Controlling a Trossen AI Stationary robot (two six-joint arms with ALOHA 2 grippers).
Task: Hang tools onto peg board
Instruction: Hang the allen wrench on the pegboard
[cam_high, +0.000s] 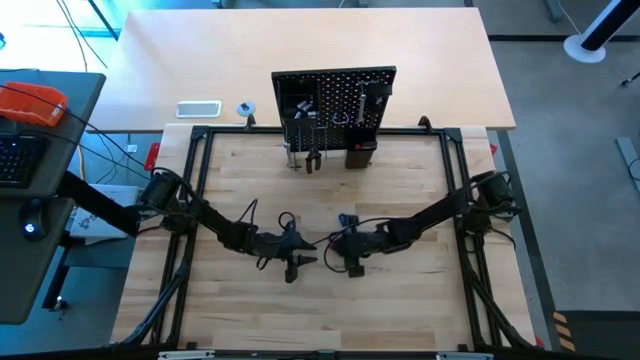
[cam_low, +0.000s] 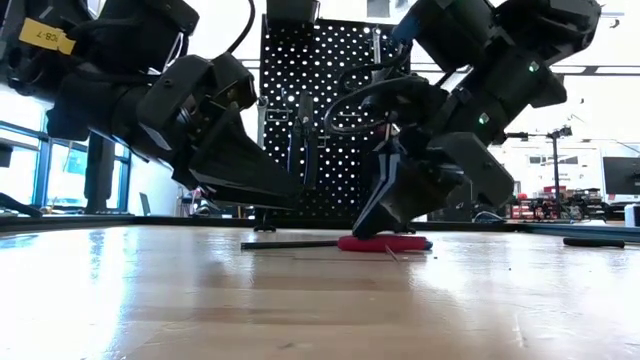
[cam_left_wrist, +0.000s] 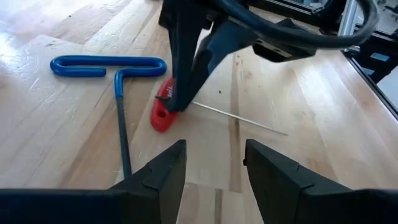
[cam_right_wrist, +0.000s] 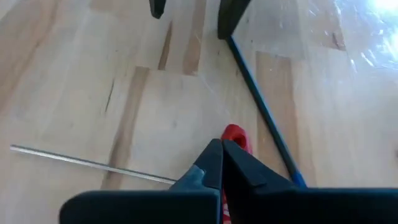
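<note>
A red-handled screwdriver (cam_left_wrist: 161, 115) lies flat on the wooden table, its thin silver shaft (cam_left_wrist: 242, 119) pointing away from the handle. My right gripper (cam_right_wrist: 222, 154) has come down on it with its fingers shut. Right beside it lies a blue-handled T hex key (cam_left_wrist: 107, 65) with a dark shaft (cam_right_wrist: 261, 109). My left gripper (cam_left_wrist: 214, 171) hovers open just short of both tools and touches nothing. The peg board (cam_high: 335, 105) stands upright at the table's far edge, with tools hanging on it. My right gripper meets the screwdriver at the handle's shaft end (cam_left_wrist: 166, 107), its two fingers closed together. The fingers slant down from the table's right side and lie across the tool. They hide whether handle or shaft sits between them. The screwdriver lies on the table (cam_low: 385, 243).
The hex key's shaft runs close past my right fingers. My two grippers face each other a short way apart at mid-table (cam_high: 318, 252). A black frame (cam_high: 200, 150) borders the work area. Bare wood lies toward the near edge (cam_low: 320, 310).
</note>
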